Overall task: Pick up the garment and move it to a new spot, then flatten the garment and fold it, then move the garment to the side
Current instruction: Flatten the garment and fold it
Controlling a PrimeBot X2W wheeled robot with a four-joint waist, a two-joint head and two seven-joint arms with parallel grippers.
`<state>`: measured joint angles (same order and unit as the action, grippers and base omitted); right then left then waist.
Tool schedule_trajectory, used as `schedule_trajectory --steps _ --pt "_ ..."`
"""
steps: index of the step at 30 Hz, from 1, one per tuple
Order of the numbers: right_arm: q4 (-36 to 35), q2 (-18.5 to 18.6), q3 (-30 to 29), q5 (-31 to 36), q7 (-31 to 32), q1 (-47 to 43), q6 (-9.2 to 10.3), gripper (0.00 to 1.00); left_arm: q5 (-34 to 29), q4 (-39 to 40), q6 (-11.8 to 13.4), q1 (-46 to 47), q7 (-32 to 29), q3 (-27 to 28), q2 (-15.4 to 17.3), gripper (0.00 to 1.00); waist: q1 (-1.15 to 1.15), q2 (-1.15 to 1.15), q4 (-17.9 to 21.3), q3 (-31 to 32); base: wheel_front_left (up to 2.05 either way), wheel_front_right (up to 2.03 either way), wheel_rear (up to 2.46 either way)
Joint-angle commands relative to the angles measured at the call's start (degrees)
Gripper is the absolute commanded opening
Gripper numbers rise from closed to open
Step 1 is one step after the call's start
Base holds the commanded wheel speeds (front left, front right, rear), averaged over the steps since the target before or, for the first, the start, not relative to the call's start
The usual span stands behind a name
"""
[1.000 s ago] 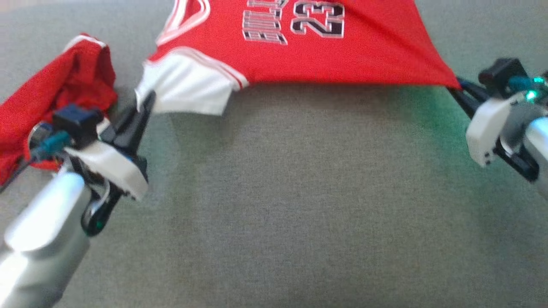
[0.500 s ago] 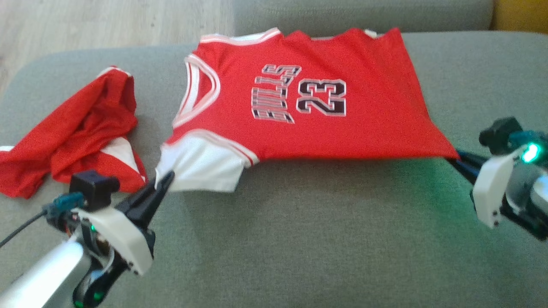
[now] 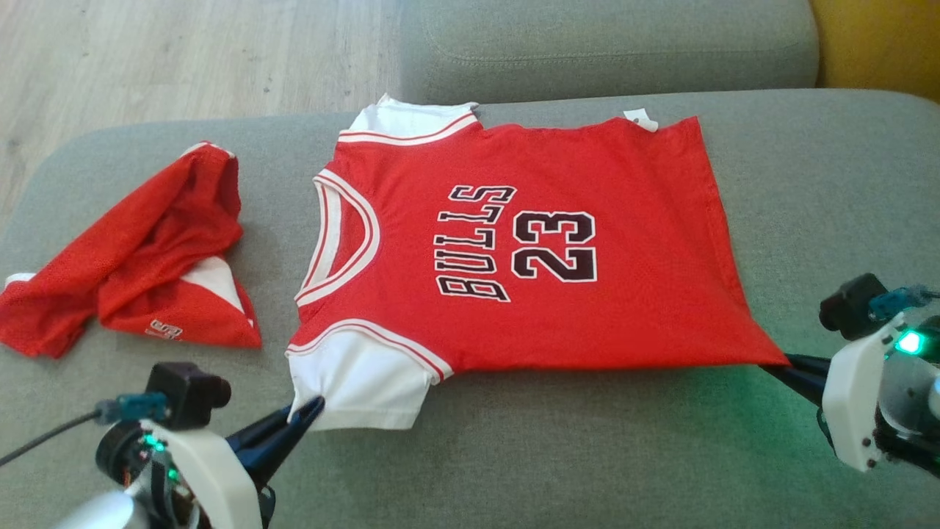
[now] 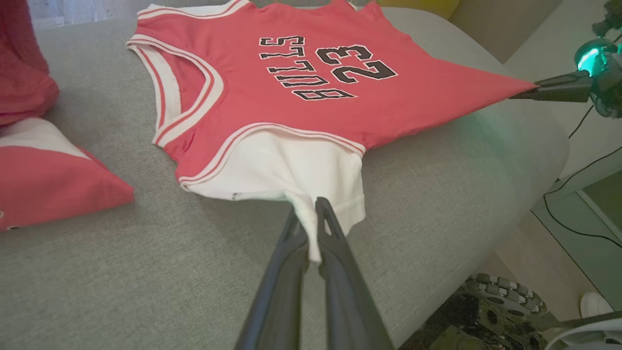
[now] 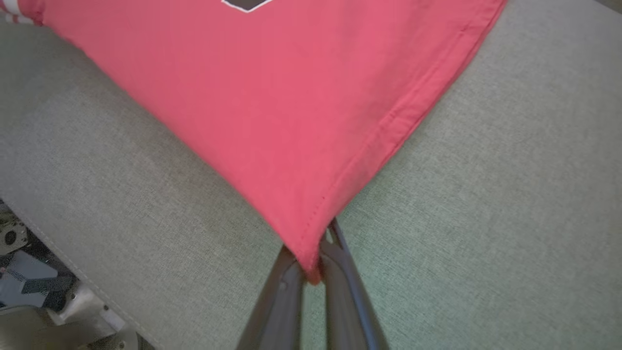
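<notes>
A red jersey (image 3: pixel 514 242) lettered BULLS 23, with white sleeves, lies spread on the grey sofa seat (image 3: pixel 558 455), its collar toward the left. My left gripper (image 3: pixel 312 406) is shut on the near white sleeve (image 4: pixel 291 165), and the cloth shows pinched between its fingers (image 4: pixel 291 253). At the jersey's near hem corner (image 5: pixel 311 253) my right gripper (image 3: pixel 780 361) is shut on the red cloth, holding that edge taut. The left wrist view shows the jersey (image 4: pixel 291 68) stretched toward the right gripper (image 4: pixel 522 93).
A second red garment (image 3: pixel 139 264) lies crumpled at the seat's left end. The sofa's back cushion (image 3: pixel 609 44) runs along the far side, with wooden floor (image 3: pixel 183 51) beyond the left. The seat's front edge and the robot's base (image 4: pixel 491 311) lie below.
The head camera has tilted up, so the whole picture has shifted down. Both grippers have drawn the jersey toward the near side and it now lies flatter, its far edge in sight.
</notes>
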<state>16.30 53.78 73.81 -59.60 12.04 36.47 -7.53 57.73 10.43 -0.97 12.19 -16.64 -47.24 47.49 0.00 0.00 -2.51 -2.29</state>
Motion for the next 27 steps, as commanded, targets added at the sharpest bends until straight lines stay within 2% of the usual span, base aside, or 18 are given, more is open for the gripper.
schedule_trajectory --steps 1,5,8,17,27 --pt "-0.86 2.76 -0.75 -0.56 -0.07 -0.04 0.04 0.0 -0.06 1.69 0.29 3.15 0.34 3.26 2.62 0.0 0.0 0.0 0.06 -0.27 0.0 0.0 0.0" --pt "-1.26 2.99 -1.03 -0.63 0.02 1.73 0.04 0.0 -1.11 1.61 1.42 4.92 1.39 4.54 2.16 0.0 0.0 0.0 0.31 -1.86 0.0 0.0 0.0" --pt "-0.58 2.3 -1.72 0.14 -0.03 3.81 0.04 0.0 -1.53 1.04 1.32 6.77 1.54 5.14 1.55 0.0 0.0 0.0 0.59 -3.82 0.0 0.0 0.0" --pt "1.43 -0.19 -2.66 2.12 1.06 8.74 0.04 0.0 -3.38 -3.75 -1.54 14.79 -0.79 5.23 -0.45 0.0 0.0 0.0 1.02 -8.51 0.0 0.0 0.0" --pt "6.01 -4.77 -2.55 2.9 1.89 14.44 0.04 0.0 -5.09 -11.31 -3.96 25.32 -4.27 5.63 -2.08 0.0 0.0 0.0 2.45 -12.91 0.0 0.0 0.0"
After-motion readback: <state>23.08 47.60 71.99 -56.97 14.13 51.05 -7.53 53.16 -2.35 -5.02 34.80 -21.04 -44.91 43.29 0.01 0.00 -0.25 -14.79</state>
